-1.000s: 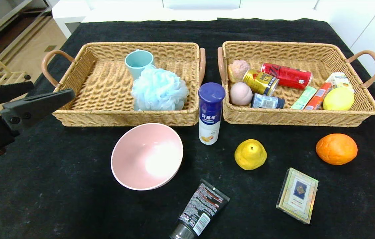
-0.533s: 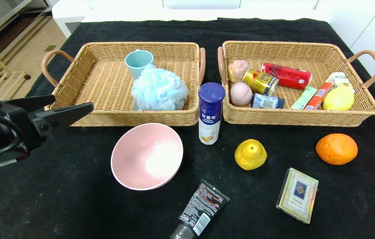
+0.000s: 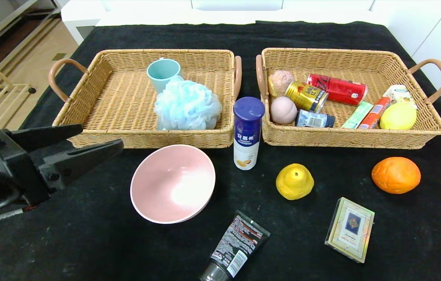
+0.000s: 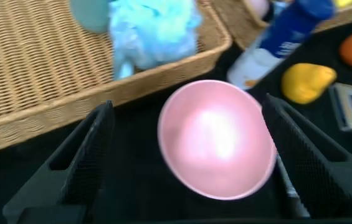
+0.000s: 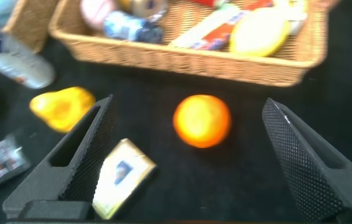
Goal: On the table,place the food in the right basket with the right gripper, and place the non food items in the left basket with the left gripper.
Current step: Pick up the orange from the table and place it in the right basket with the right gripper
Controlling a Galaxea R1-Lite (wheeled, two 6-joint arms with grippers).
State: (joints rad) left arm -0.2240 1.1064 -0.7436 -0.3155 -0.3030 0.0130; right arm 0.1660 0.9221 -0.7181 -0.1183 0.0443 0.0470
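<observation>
A: Worktop [image 3: 87, 242], stock on it?
B: Pink bowl [image 3: 172, 183], bottle [image 3: 247, 132], orange [image 3: 395, 175], pear [image 3: 294, 181], tube [image 3: 236, 248] and card box [image 3: 349, 229], all outside both baskets; label print unreadable.
A: Grippers?
B: Left gripper [image 3: 87, 142] beside the bowl, jaws spread wide, empty. Right gripper [image 5: 194, 155] facing the orange, jaws wide, empty.

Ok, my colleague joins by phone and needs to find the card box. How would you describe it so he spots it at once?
Start at the right basket on the black table and come toward the robot, past the orange. The card box lies flat on the cloth just nearer than that fruit. It is the only flat rectangular thing there, with a shiny gold edge and a blue centre.
</observation>
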